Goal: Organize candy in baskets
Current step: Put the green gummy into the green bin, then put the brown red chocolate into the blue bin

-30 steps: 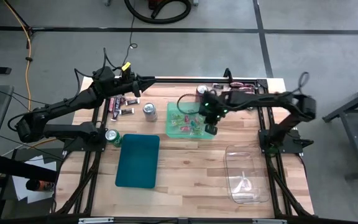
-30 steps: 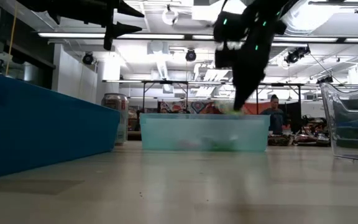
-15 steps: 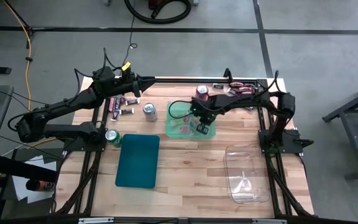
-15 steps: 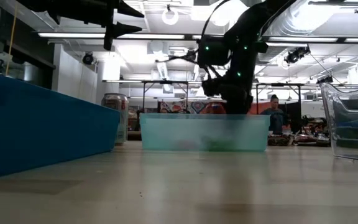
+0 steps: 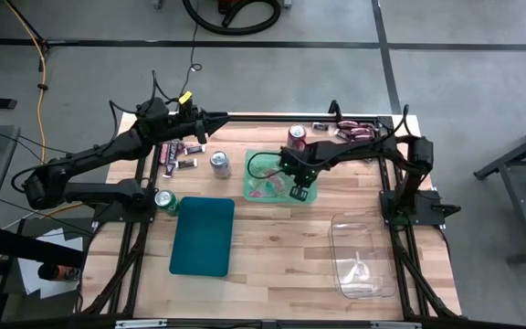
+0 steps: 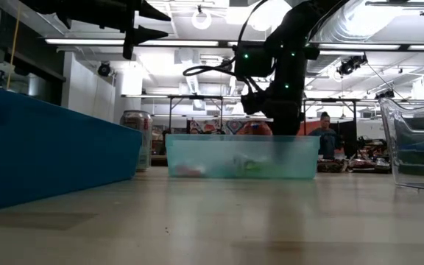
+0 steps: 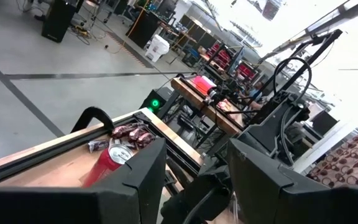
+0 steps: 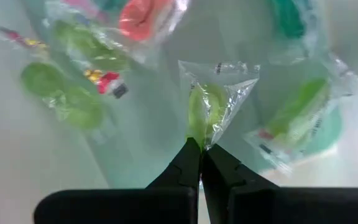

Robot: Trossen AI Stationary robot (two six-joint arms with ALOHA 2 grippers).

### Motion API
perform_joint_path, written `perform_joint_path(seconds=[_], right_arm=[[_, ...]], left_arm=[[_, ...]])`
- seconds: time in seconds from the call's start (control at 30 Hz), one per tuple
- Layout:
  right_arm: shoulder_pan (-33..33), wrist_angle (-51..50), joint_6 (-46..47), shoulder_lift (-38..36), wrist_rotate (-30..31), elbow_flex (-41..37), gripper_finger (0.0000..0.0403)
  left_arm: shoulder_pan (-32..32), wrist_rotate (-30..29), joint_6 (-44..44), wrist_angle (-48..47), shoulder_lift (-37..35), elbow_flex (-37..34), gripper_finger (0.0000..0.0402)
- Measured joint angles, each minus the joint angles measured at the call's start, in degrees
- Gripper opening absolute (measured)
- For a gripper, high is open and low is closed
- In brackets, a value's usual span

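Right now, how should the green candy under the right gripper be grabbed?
Pinch the clear wrapper's crimped edge beside the green candy from straight above, as the right gripper does: it already holds the candy, lowered into the light green basket.

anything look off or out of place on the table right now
Mostly tidy. Loose candies lie on the bare table at its far left edge, outside any basket, and more at the far right edge. The teal basket looks empty. The right gripper, jaws shut, pinches a green candy in the light green basket.
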Motion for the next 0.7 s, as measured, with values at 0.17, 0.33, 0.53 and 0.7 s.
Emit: perform_joint_path(seconds=[0.17,0.33,0.53,0.7], right_arm=[[0.0,0.2,-3.0,0.0,-3.9,0.0,0.0014],[-0.3,0.0,-2.2,0.0,-4.0,0.0,0.0066],[-0.3,-3.4,-4.7,0.0,-4.1,1.1,0.0167],[-0.9,-7.1,-10.6,-1.5,-3.8,7.0,0.0213]], left_arm=[[0.0,0.0,0.0,0.0,0.0,0.0,0.0159],[0.0,0.0,-0.2,0.0,0.0,0.0,0.0159],[0.0,0.0,-0.2,0.0,0.0,0.0,0.0159],[0.0,0.0,-0.4,0.1,0.0,0.0,0.0159]])
